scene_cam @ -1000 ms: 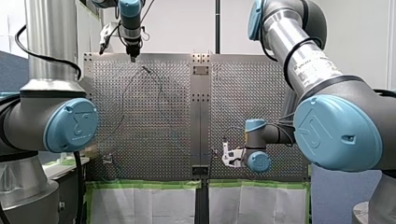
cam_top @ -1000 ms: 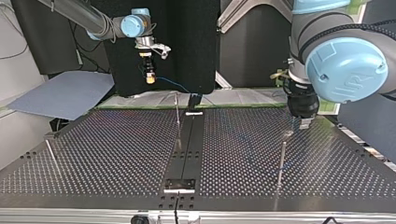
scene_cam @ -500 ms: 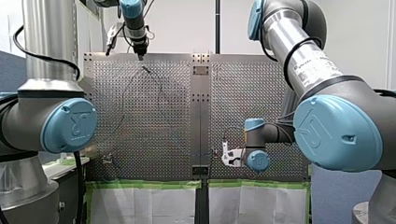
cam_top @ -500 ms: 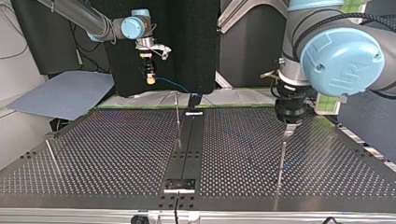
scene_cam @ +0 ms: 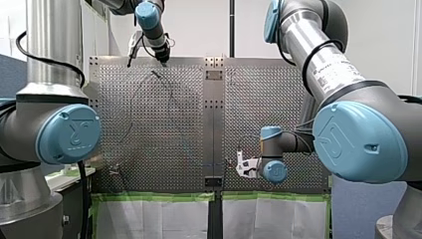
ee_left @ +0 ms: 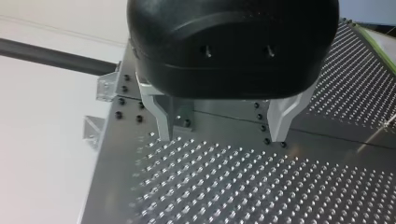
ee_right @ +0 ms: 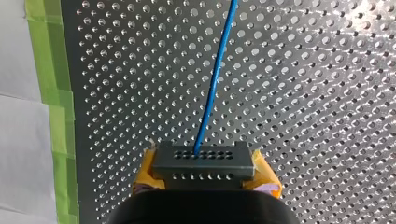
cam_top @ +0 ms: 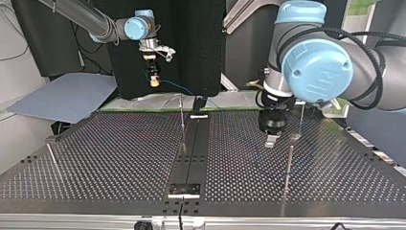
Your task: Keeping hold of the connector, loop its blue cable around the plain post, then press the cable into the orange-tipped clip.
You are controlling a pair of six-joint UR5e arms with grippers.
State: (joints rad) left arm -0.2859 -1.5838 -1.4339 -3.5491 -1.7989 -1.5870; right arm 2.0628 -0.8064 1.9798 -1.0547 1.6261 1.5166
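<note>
My right gripper (ee_right: pixel 205 171) is shut on a grey connector (ee_right: pixel 204 158), held between its yellow pads (ee_right: pixel 147 169). The blue cable (ee_right: pixel 215 77) runs straight ahead from it over the perforated plate. In the top view this gripper (cam_top: pixel 154 81) hangs above the plate's far edge, and the cable (cam_top: pixel 174 86) trails toward the middle. My left gripper (ee_left: pixel 222 137) is open with nothing between its metal fingers (ee_left: pixel 164 116). In the top view it (cam_top: pixel 271 140) hovers high over the plate, beside a thin post (cam_top: pixel 288 165). Another thin post (cam_top: pixel 182 122) stands by the centre strip. I cannot make out an orange tip.
A third post (cam_top: pixel 52 158) stands at the top view's left, and a fourth (cam_top: pixel 301 117) rises behind my left gripper. Green tape (ee_right: pixel 51 93) and white paper border the plate near the connector. A blue-grey sheet (cam_top: pixel 67 96) lies off the plate at the far left.
My left arm has swung toward the plate's middle, leftward in the top view, and come lower over the holes. My right arm and the connector have stayed where they were.
</note>
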